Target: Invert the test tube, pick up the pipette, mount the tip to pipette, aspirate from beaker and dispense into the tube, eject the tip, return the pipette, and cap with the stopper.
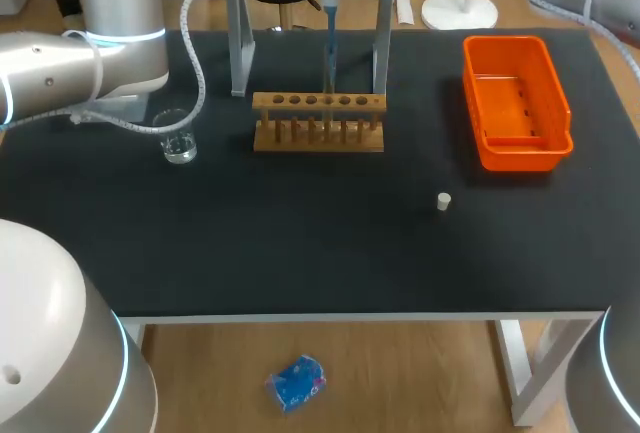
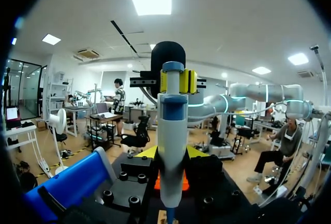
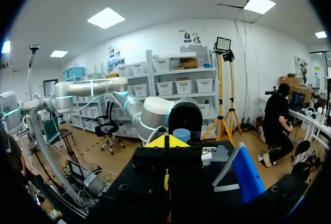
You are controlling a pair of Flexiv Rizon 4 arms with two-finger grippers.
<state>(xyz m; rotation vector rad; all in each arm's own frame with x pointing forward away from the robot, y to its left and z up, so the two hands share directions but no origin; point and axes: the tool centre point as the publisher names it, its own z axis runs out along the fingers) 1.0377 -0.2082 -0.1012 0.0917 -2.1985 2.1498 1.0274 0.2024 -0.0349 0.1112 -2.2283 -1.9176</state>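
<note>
The pipette (image 1: 328, 38) stands straight up and down. Its thin end points down at the middle holes of the wooden rack (image 1: 318, 138), which is near the back of the bench (image 1: 300, 243). The left gripper (image 2: 171, 154) pinches the pipette from both sides, high up on its fat body, so the yellow tips are only as far apart as the pipette is wide. The right gripper (image 3: 166, 142) is pressed together, up by the far right corner. The glass beaker (image 1: 178, 138) sits left of the rack. The orange bin (image 1: 520, 158) sits to the right of the rack. The little white stopper (image 1: 443, 201) lies alone nearer the front.
</note>
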